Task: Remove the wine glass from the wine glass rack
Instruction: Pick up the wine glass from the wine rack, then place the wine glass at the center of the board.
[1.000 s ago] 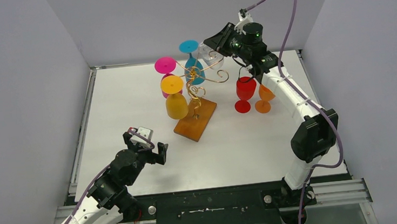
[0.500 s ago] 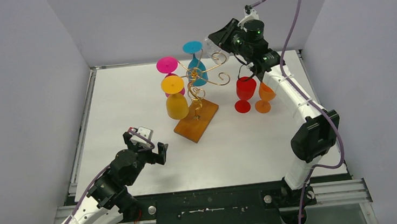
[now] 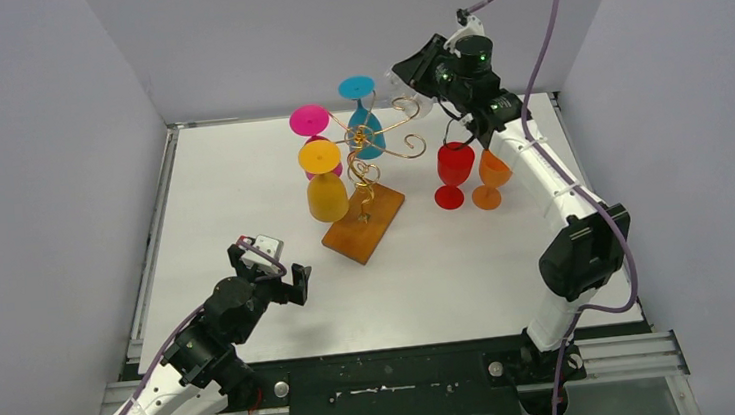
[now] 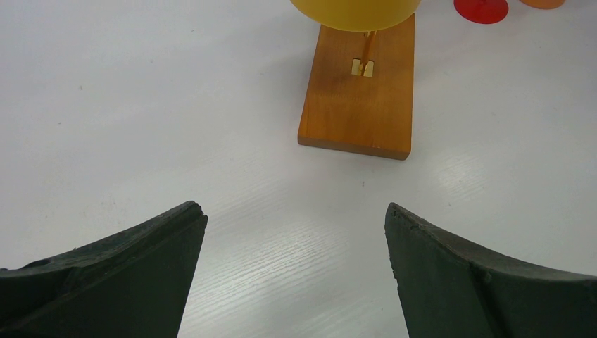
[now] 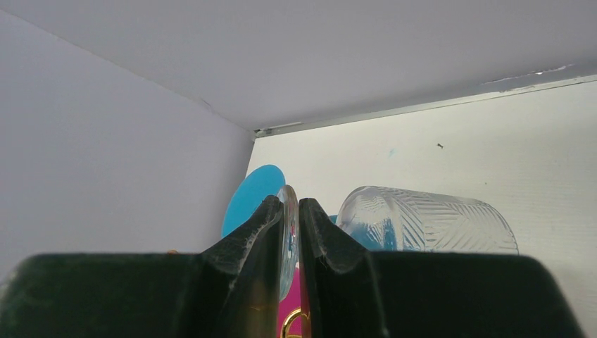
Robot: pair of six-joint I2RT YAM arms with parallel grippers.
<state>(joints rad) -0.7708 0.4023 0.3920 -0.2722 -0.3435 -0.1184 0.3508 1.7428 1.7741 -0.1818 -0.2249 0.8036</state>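
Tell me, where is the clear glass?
In the top view, the clear glass is at the back, pinched in the right gripper, just right of the blue glass.

Wine glass (image 5: 422,220): clear, with a cut herringbone pattern on the bowl.
Pose: tipped on its side, bowl to the right in the right wrist view; its thin foot stands edge-on, pinched between the tips of the right claw (image 5: 290,208).
Place: upper centre of the overhead frame, just beside the top-right scroll; contact cannot be told.
Wine glass rack (image 3: 370,147): upright gold wire scrolls on a spiral stem.
Base (image 4: 359,105): orange-brown wooden rectangle, flat on the white worktop (image 3: 241,178), set diagonally.
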